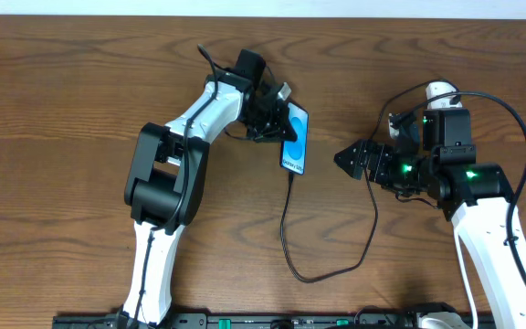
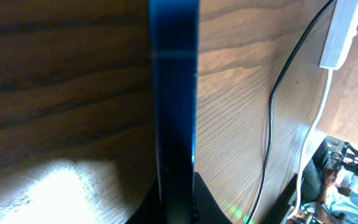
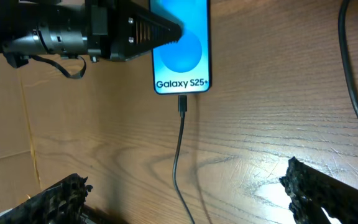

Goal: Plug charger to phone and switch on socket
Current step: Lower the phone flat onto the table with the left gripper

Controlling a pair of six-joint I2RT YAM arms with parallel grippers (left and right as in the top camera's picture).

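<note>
The phone [image 1: 295, 139] is held tilted over the wooden table, screen up, "Galaxy S25+" at its near end [image 3: 181, 83]. My left gripper [image 1: 270, 117] is shut on the phone's left long side; the left wrist view shows the phone [image 2: 174, 93] edge-on between the fingers. The charger's black cable [image 1: 288, 238] loops from the phone's near end toward my right arm. Its plug tip [image 3: 182, 104] sits against the phone's port. My right gripper [image 1: 350, 157] is open and empty, its fingers spread either side of the cable [image 3: 178, 174]. The socket [image 2: 342, 31] is mostly hidden under my right arm.
A rounded white plug [image 1: 439, 90] shows behind the right arm. A white cord [image 2: 309, 137] runs from the socket beside the black cable. A black rail [image 1: 272, 321] lines the table's front edge. A second stretch of black cable [image 3: 353, 93] crosses the right wrist view.
</note>
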